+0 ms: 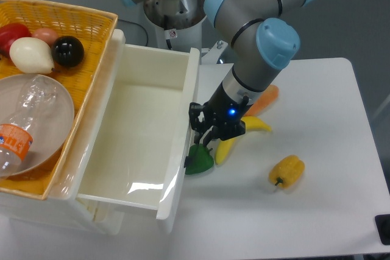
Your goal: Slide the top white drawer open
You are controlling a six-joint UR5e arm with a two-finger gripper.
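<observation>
Hiding drawer handle, claw (200,131) (jaws unclear), top white drawer (143,132)

No words or numbers can be read here. The plastic bottle (24,127) has an orange label, but its print is too small. The sticker on the robot base (172,33) is too blurry.

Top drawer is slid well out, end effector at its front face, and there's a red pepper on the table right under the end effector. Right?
Not quite: the pepper under the end effector is green, not red, as the camera view shows. The rest holds: the top drawer is slid well out, with the end effector at its front face.
</observation>
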